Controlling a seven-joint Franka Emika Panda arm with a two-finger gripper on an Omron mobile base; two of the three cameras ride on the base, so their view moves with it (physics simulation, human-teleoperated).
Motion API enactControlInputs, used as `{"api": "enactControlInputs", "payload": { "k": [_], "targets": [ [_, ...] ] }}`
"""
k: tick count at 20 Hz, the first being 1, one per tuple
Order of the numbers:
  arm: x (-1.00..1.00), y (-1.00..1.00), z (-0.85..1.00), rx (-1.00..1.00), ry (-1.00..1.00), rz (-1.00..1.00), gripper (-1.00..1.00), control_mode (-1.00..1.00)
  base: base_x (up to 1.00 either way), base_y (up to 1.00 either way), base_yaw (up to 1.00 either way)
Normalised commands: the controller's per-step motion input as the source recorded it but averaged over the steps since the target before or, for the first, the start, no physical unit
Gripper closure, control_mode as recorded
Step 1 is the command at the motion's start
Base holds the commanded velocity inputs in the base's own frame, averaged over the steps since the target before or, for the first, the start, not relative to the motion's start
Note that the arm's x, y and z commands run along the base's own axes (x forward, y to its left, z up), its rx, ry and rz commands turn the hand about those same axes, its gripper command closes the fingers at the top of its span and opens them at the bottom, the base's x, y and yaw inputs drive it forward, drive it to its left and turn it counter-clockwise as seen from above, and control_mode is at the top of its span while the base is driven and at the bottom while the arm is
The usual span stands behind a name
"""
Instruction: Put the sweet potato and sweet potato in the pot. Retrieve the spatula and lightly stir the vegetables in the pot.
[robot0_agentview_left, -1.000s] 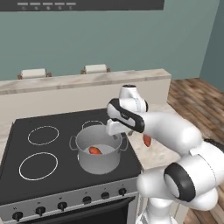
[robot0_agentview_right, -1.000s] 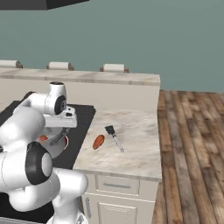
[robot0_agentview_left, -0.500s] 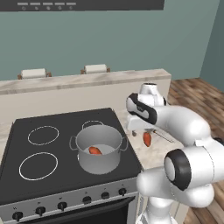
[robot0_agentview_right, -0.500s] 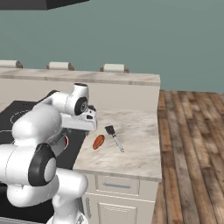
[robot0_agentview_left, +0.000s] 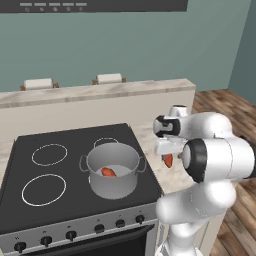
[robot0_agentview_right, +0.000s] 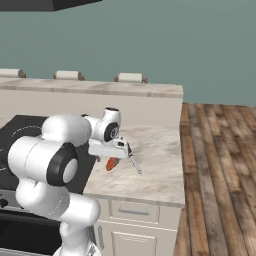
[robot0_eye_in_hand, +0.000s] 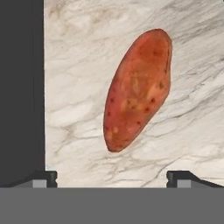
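Gripper (robot0_eye_in_hand: 112, 177) stood released, jaws wide, over a sweet potato (robot0_eye_in_hand: 136, 89) lying on the marble counter (robot0_eye_in_hand: 78, 100) beside the stove (robot0_agentview_left: 60, 170); 2nd potato (robot0_agentview_left: 108, 172) sat in the pot (robot0_agentview_left: 113, 170); spatula (robot0_agentview_right: 134, 161) lay nearby on the counter.

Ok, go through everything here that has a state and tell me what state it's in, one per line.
Pot: upright on the stove, lid off, one sweet potato inside.
Sweet potato in pot: lying at the bottom.
Second sweet potato: lying flat on the counter, not gripped.
Spatula: lying flat on the counter, untouched.
Claw: open, holding nothing, above the second sweet potato.
Stove: rings dark.
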Motion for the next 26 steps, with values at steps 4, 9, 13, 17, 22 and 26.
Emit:
{"api": "enactControlInputs", "payload": {
  "k": [4, 9, 13, 17, 22, 26],
  "targets": [
    [0.18, -0.12, 0.00, 0.00, 0.00, 0.00, -1.00, -1.00, 0.00, 0.00, 0.00],
    [0.24, 0.00, -0.22, 0.00, 0.00, 0.00, -1.00, -1.00, 0.00, 0.00, 0.00],
    [0.05, 0.00, -0.54, 0.00, 0.00, 0.00, -1.00, -1.00, 0.00, 0.00, 0.00],
    [0.06, 0.00, -0.33, 0.00, 0.00, 0.00, -1.00, -1.00, 0.00, 0.00, 0.00],
    [0.00, 0.00, -0.07, 0.00, 0.00, 0.00, 1.00, -1.00, 0.00, 0.00, 0.00],
    [0.00, 0.00, 0.00, 0.00, 0.00, 0.00, 1.00, -1.00, 0.00, 0.00, 0.00]
  ]
}}
